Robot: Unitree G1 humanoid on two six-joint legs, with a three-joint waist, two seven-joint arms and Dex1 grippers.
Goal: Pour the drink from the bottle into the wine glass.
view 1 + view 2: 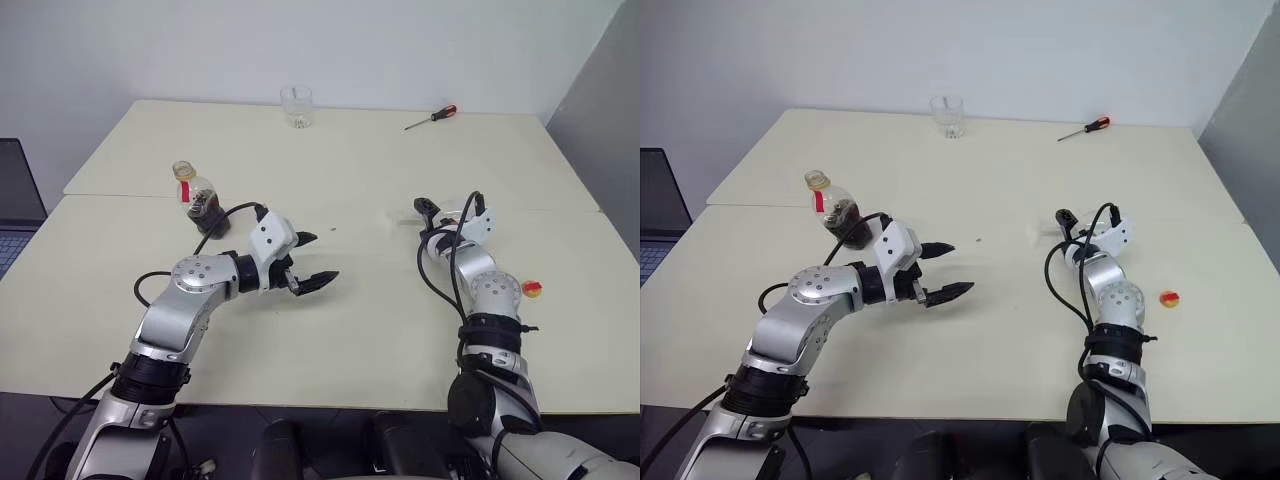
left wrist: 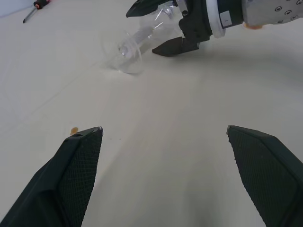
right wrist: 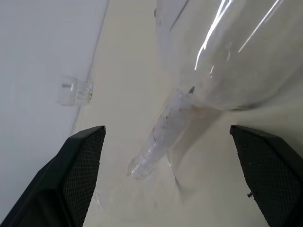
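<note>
Two end effectors (image 1: 312,258) (image 2: 163,28), one bottle (image 1: 200,198).

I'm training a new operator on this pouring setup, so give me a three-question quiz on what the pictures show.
1. True or false: the wine glass stands upright on the table.
2. Which tool lies near the table's far edge, to the right of the tumbler? A: red-handled screwdriver. B: spoon. C: knife.
3. Fill in: the fingers of the left gripper and the right gripper are ___.

Key:
1. False: it lies on its side, its stem between the right gripper's fingers.
2. A.
3. Open.
</note>
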